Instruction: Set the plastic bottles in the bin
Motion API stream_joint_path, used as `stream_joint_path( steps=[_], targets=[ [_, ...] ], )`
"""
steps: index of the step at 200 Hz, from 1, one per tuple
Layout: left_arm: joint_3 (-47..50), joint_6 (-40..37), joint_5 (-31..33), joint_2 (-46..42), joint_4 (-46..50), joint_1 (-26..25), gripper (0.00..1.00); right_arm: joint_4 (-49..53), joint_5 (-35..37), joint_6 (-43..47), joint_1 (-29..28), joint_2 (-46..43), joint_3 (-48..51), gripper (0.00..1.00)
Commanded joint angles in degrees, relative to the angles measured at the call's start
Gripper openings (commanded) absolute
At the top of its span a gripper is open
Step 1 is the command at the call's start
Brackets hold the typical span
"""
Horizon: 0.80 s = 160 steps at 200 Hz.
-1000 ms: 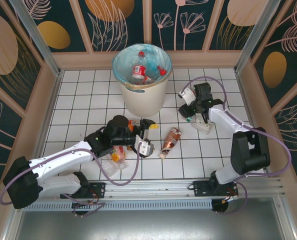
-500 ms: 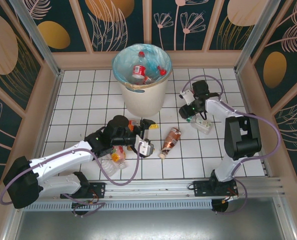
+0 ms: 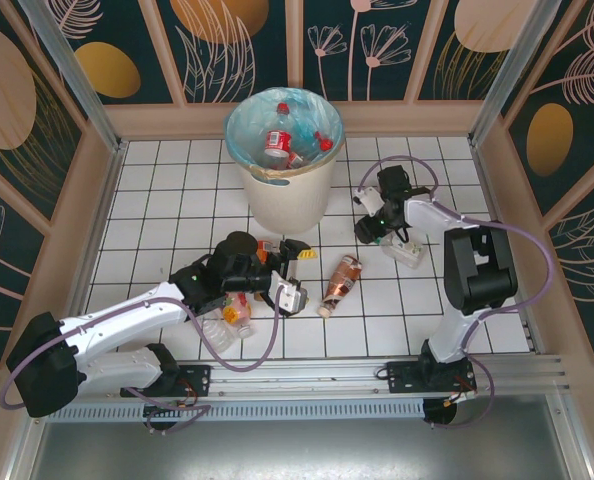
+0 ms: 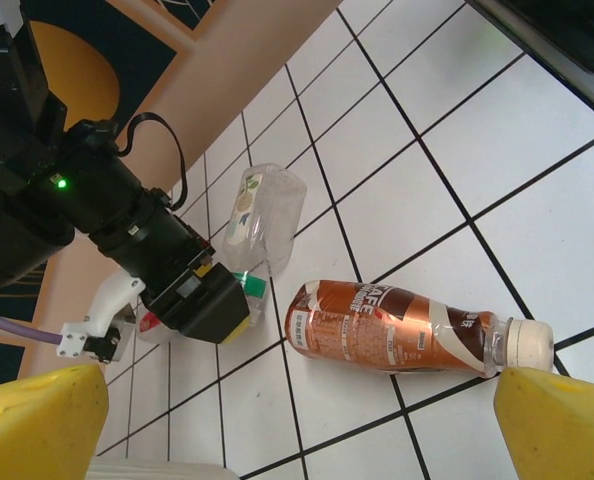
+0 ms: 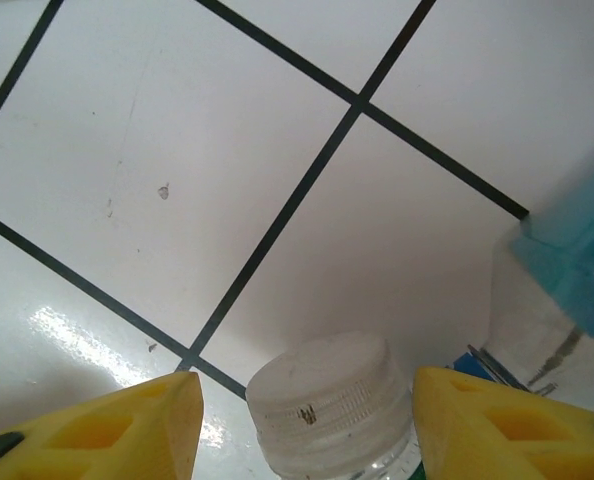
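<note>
The bin (image 3: 287, 205) stands at the far side of the tabletop (image 3: 177, 200), red-capped bottles (image 3: 277, 140) inside. My left tool (image 4: 297, 425) gapes wide over a lying brown bottle (image 4: 397, 325). My right tool (image 5: 312, 425) straddles a white-capped bottle (image 5: 322, 385), unclenched.

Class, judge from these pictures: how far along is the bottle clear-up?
Done: several bottles lie in the bin. In hand: the right tool straddles a white-capped bottle, not yet clamped; the open left tool hovers over a brown bottle. Left: those two, plus more bottles by the left arm.
</note>
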State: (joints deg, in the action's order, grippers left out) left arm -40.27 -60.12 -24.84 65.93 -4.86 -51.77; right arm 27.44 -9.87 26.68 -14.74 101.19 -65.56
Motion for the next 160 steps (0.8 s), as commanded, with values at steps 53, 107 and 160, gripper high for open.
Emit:
stream_joint_path(
  steps=[53,107,160],
  targets=[
    [1.0,-2.2,0.5,-0.2,-0.2,-0.4,0.98,2.2,3.8,1.2,-1.0,3.3,0.6,0.57],
    [1.1,-2.4,0.7,-0.1,-0.1,-0.4,0.98,3.1,4.3,1.3,-0.8,3.1,0.7,0.53],
    [1.1,-2.7,0.8,-0.3,-0.1,-0.4,0.98,3.7,4.2,0.7,-0.6,3.1,0.7,0.57]
  ],
)
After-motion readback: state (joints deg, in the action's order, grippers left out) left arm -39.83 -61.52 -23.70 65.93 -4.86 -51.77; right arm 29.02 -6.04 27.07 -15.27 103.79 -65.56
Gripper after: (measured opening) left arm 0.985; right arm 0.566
